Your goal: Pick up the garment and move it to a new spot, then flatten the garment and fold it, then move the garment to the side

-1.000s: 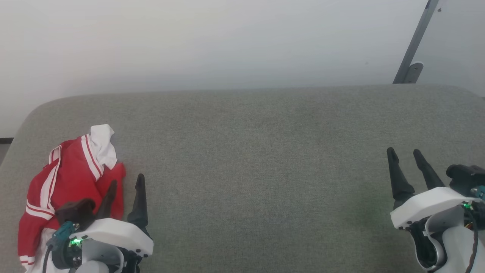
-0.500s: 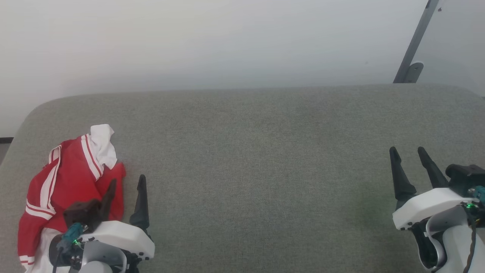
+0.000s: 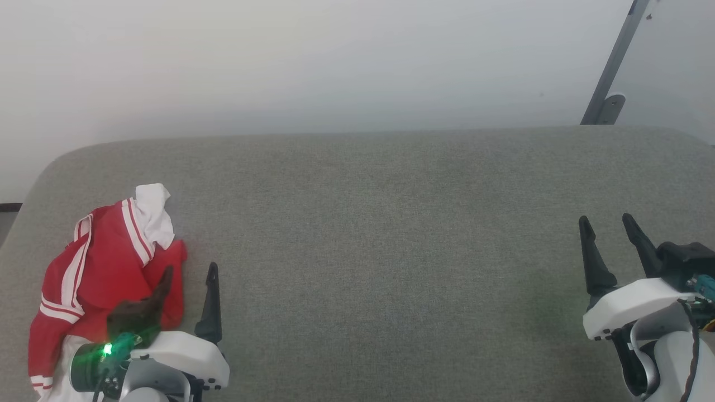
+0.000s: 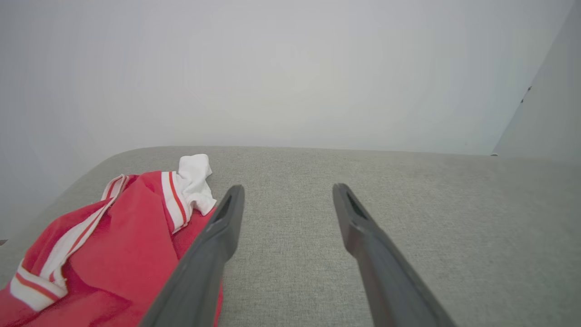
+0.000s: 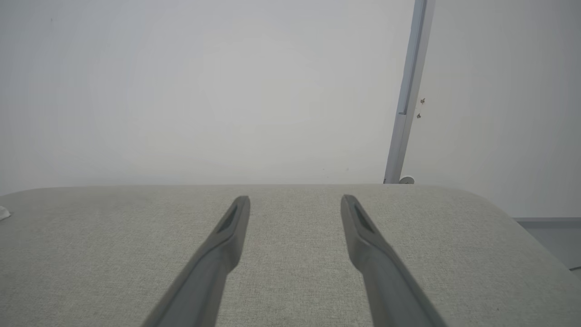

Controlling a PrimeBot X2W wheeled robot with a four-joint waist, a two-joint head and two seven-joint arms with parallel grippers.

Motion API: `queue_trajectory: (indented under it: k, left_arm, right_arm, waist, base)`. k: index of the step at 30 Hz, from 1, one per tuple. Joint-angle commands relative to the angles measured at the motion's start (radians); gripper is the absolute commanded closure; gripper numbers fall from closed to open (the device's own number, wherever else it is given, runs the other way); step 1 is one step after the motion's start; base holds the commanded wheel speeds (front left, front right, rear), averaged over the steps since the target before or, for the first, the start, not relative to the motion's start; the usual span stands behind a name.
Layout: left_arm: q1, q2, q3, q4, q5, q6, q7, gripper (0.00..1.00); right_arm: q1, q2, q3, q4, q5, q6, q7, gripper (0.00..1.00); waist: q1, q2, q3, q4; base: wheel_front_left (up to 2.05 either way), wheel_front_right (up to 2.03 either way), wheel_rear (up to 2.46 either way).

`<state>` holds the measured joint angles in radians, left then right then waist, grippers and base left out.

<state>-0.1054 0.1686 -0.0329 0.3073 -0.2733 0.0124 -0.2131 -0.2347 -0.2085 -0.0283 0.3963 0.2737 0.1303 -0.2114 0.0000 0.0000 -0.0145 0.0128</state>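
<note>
Since the garment (image 3: 106, 268) lies crumpled in a loose heap at the near left corner of the grey padded surface (image 3: 391, 223), it reads as light, limp jersey cloth, with nothing stiff or breakable in it. Red body fabric is bunched on top, and a white sleeve (image 3: 152, 215) edged with red-and-white striped trim (image 3: 134, 231) sticks out at the heap's far end. I would expect it to sag and trail from whatever point is pinched, and to drag a little on the woven cover instead of sliding freely.

The left gripper (image 3: 190, 268) hangs at the heap's right edge with its 2 fingers spread and nothing between them. In the left wrist view its left finger crosses the red edge while the other stands over bare cover. Whether that finger touches the cloth I cannot tell. The right gripper (image 3: 606, 219) sits well apart at the far right, jaws likewise parted and empty.

A good hold, to my eye, is a thick fold of the red body near the heap's middle, or the striped trim, where doubled cloth gives the slim tips more to bite — 1 thin layer at the edge could slip out during the lift. The lift should be high enough for the trailing sleeves to clear the cover.
</note>
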Motion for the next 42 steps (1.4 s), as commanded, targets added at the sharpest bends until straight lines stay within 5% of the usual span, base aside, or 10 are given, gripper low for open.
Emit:
queue_trajectory:
  k: [1, 24, 42]
  left_arm:
    - [-0.009, -0.001, 0.003, 0.002, 0.034, -0.003, -0.011, 0.0]
    - [-0.013, -0.011, 0.028, 0.03, 0.214, -0.025, -0.053, 0.0]
    - [-0.031, -0.043, 0.073, 0.057, 0.19, -0.066, -0.054, 0.0]
  right_arm:
    - [-0.008, -0.003, 0.001, 0.001, -0.021, 0.0, -0.012, 0.0]
    - [-0.02, -0.005, -0.017, 0.013, -0.137, 0.001, -0.055, 0.0]
    - [0.002, 0.007, -0.043, 0.0, -0.102, 0.001, -0.055, 0.0]
  waist:
    - [0.0, 0.0, 0.0, 0.0]
    - [0.0, 0.0, -0.006, -0.003]
    - [0.0, 0.0, -0.001, 0.049]
  base:
    - [0.0, 0.0, 0.0]
    - [0.0, 0.0, 0.0]
    - [0.0, 0.0, 0.0]
